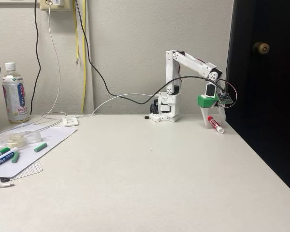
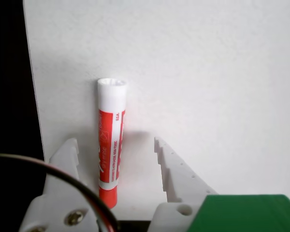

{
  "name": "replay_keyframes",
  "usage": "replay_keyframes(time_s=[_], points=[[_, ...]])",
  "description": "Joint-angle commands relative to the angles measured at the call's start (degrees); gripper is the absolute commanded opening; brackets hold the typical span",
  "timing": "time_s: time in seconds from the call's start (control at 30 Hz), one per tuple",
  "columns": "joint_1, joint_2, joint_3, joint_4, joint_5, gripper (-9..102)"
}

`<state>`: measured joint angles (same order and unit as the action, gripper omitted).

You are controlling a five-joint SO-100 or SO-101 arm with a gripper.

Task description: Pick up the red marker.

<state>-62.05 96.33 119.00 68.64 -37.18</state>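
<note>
One red marker (image 2: 110, 145) lies flat on the desk (image 1: 150, 174) near its right edge in the fixed view. Hand (image 2: 117, 164) spread, fingers either side of the barrel, not yet touching, lined up to close.

A white desk (image 1: 150, 183) stands against a pale textured wall (image 1: 130, 43); a dark door (image 1: 266, 87) is at right.

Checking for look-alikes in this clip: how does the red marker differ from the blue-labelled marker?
The red marker lies between the gripper fingers near the table's right edge in the fixed view; the blue-labelled marker lies on paper at far left. Red label versus blue. Both lie flat and have white barrels.
</note>
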Motion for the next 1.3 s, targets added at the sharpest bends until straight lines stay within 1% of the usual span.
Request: replay_keyframes(time_s=[0.0, 0.1, 0.47, 0.57, 0.7, 0.97, 1.13, 1.27], points=[[-0.26, -0.79, -0.35, -1.32, -0.09, 41], [-0.18, -2.64, -0.35, -2.29, 0.00, 45], [0.00, -5.27, -0.35, -4.66, -0.26, 43], [-0.09, -5.36, -0.35, -5.27, -0.26, 38], [-0.09, -5.71, -0.35, -5.36, -0.26, 34], [-0.09, -6.24, -0.35, -6.06, -0.35, 21], [-0.09, -6.24, -0.35, -6.33, -0.35, 10], [-0.09, -6.24, -0.44, -5.98, -0.44, 6]])
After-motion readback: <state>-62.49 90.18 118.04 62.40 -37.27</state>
